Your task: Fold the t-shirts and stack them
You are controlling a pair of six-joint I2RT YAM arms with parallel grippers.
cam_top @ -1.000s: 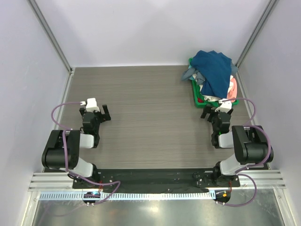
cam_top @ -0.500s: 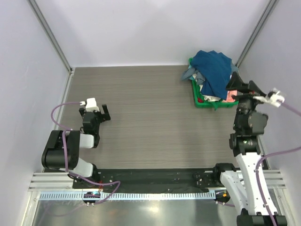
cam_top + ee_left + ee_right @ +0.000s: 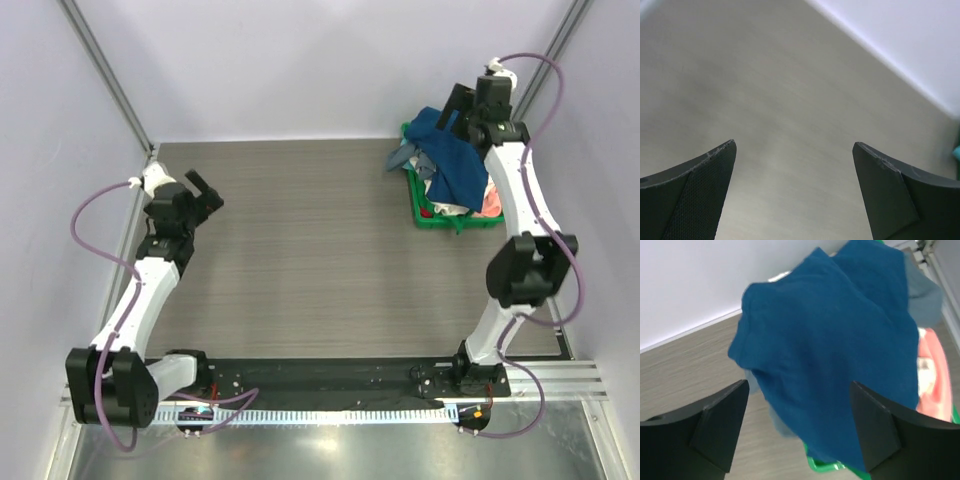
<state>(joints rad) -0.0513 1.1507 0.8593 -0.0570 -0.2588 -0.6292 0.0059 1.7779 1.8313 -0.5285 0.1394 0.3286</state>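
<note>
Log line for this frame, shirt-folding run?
phase: reach | right fingers: open above navy t-shirt in green basket | left fingers: open over table | folded: none

The left arm (image 3: 145, 285) reaches forward, and the left gripper (image 3: 205, 190) has its jaws spread wide with nothing between them. The right arm (image 3: 510, 195) stretches high and far forward. The right gripper (image 3: 458, 103) tilts downward, its jaws also wide apart and empty.

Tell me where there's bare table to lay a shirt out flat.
The wooden table is bare from the left end effector across to the green basket, front to back. Crowded: the far right corner, where t-shirts heap over the basket and the right end effector hovers above.
</note>
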